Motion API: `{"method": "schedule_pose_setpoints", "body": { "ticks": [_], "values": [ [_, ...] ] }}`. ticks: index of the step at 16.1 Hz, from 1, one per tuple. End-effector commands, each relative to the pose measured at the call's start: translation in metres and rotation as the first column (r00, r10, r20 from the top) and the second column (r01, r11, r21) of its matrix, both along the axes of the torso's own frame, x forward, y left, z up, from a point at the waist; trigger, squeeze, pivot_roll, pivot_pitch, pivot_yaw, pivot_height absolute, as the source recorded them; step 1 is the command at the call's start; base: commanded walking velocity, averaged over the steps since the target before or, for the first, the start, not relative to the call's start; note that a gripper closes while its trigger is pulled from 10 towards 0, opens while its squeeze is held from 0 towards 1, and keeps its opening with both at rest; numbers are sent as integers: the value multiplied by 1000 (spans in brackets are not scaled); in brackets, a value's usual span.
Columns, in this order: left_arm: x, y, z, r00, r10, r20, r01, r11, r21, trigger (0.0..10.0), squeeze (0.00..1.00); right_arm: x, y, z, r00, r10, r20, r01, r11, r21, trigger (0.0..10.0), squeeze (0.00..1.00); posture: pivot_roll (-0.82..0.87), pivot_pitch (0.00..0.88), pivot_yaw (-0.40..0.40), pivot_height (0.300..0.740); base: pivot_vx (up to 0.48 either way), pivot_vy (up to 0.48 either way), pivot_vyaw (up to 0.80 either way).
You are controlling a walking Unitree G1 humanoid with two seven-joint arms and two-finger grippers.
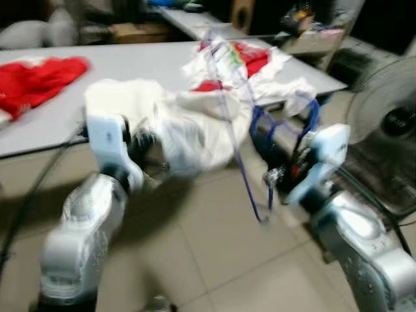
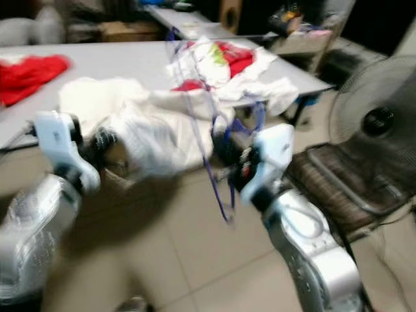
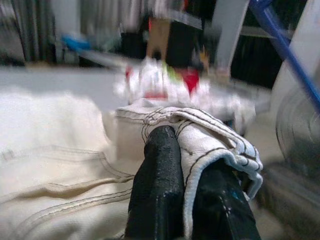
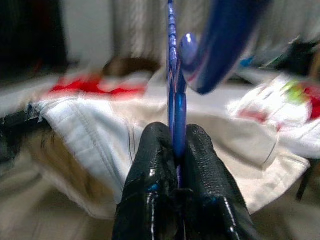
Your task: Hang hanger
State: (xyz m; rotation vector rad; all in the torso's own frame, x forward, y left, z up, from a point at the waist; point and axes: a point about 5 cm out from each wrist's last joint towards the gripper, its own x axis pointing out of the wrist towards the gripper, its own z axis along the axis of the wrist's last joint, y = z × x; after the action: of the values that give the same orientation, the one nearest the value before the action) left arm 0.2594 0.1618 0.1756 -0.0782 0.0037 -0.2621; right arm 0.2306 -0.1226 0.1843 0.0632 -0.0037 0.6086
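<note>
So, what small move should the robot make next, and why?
Probably bring the blue hanger toward the cream garment. The right tool is shut on the hanger, the left tool pinches the garment's hem, and the garment is not yet on the hanger.

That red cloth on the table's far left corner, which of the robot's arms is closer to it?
Left. The left gripper, shut on the cream garment, sits nearer the red cloth; the right gripper, pinching the blue hanger, is farther across.

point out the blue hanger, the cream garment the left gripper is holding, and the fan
blue hanger [image 4: 177, 110], right wrist view, its bar between the fingers.
cream garment [image 3: 200, 135], left wrist view, its pinched stitched edge.
fan [image 2: 374, 117], right eye view, its grille.
</note>
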Motion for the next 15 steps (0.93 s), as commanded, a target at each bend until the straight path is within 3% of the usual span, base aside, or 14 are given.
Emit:
{"method": "schedule_pose_setpoints", "body": {
  "ticks": [1,7,10,12,13,14,15],
  "values": [
    [2,-2,4,999,-23,33,22,999,33,10000,0,2,1,-2,1000,13,0,-13,1000,-26,10000,0,51,0,-82,740,0,0,0],
    [1,-7,-9,1000,9,-12,-9,997,76,10000,0,8,-14,-26,997,-22,-71,14,994,-112,10000,0,57,0,-94,740,0,-475,800],
    [14,2,-15,994,90,-60,-84,991,100,10000,0,10,-30,-33,993,-53,-102,37,988,-152,10000,0,48,0,-76,740,0,-160,0],
    [23,4,-22,986,134,-101,-116,980,161,10000,0,7,-35,-37,992,1,-126,-26,979,-204,10000,0,48,0,-76,740,0,0,0],
    [26,4,-25,984,127,-122,-105,979,175,8078,0,4,-34,-39,989,38,-145,-67,976,-206,10000,0,33,0,-54,740,0,0,0],
    [28,4,-27,984,120,-133,-95,979,181,0,0,2,-34,-39,987,56,-153,-88,974,-208,10000,0,33,0,-54,740,0,0,0],
    [32,3,-30,980,117,-158,-87,979,184,0,0,-2,-35,-42,979,93,-184,-134,966,-220,10000,0,36,0,-54,740,0,0,0]
  ]
}}
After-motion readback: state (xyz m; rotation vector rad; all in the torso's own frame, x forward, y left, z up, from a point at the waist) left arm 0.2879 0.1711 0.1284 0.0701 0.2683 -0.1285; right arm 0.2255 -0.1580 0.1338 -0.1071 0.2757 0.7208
